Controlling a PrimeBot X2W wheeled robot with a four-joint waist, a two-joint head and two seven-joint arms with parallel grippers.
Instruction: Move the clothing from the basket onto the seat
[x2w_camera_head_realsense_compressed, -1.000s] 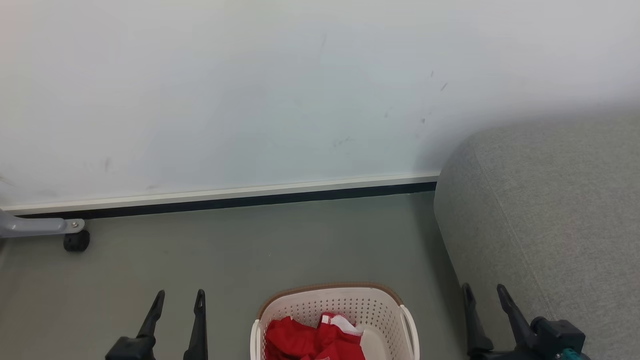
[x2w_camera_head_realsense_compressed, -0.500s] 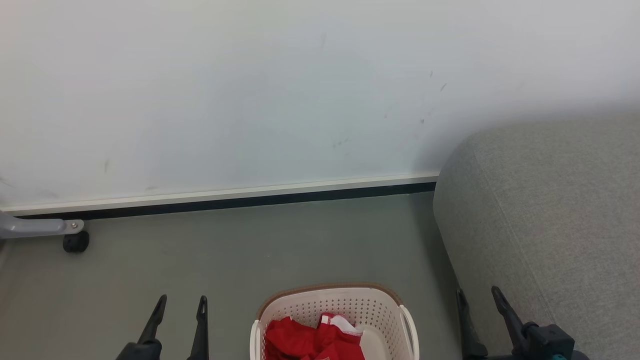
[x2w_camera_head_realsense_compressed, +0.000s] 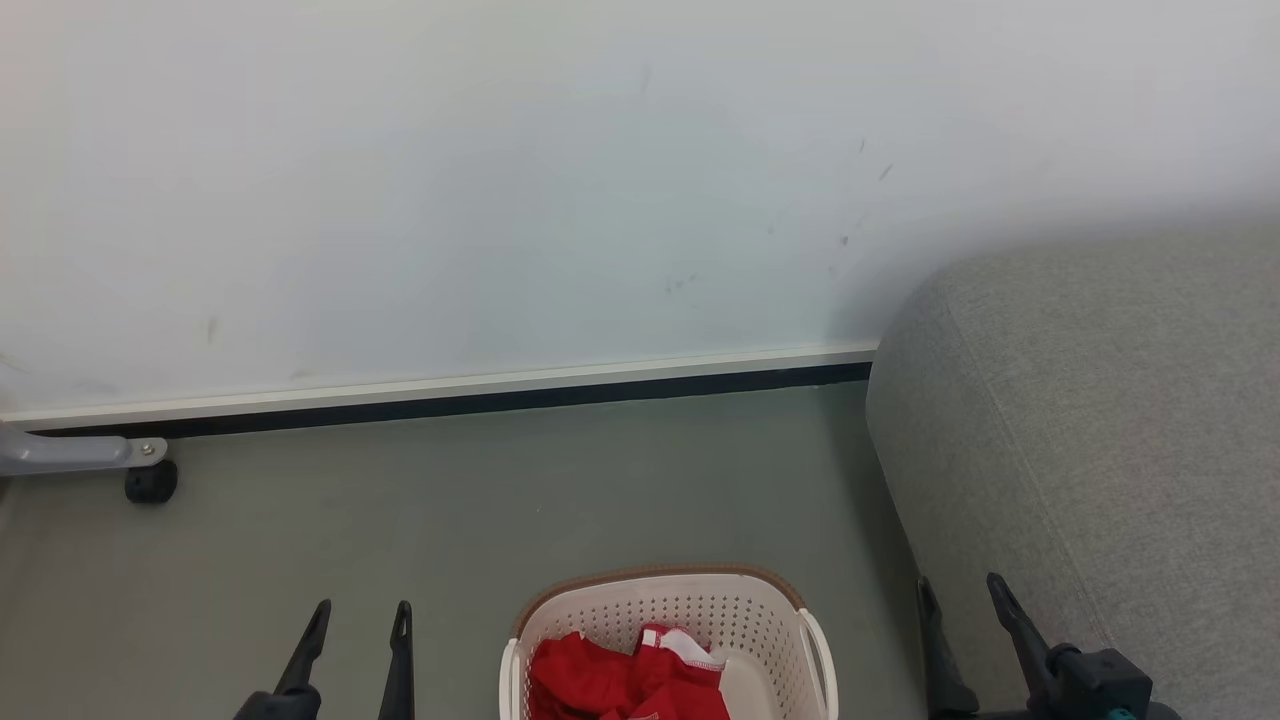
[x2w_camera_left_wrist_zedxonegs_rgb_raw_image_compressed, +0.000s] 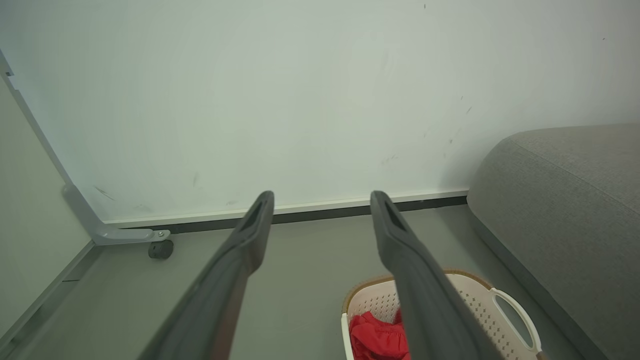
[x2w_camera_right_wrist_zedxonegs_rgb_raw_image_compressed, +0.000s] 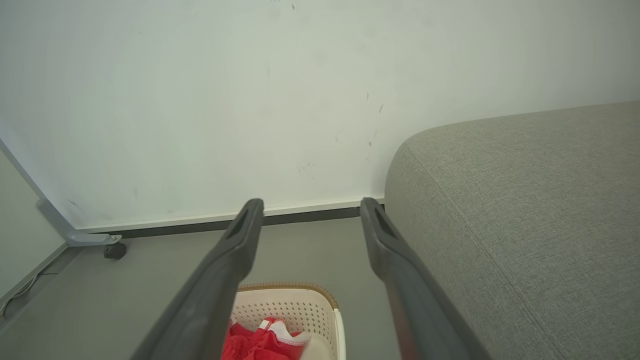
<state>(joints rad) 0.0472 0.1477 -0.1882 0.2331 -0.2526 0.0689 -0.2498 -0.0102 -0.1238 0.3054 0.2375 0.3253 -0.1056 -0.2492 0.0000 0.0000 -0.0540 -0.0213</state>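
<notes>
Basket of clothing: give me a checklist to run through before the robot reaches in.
1. The left gripper is open, holding nothing: ok.
2. The right gripper is open, holding nothing: ok.
3. The clothing lies in the basket, nothing on top: ok.
4. The basket stands upright on the floor: ok.
5. A gripper is above the clothing: not ok, both stand off to the basket's sides.
6. The seat is beside the basket, on the robot's right: ok.

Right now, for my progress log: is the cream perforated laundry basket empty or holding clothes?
Holding clothes: crumpled red garments with white trim lie inside the cream perforated plastic basket.
</notes>
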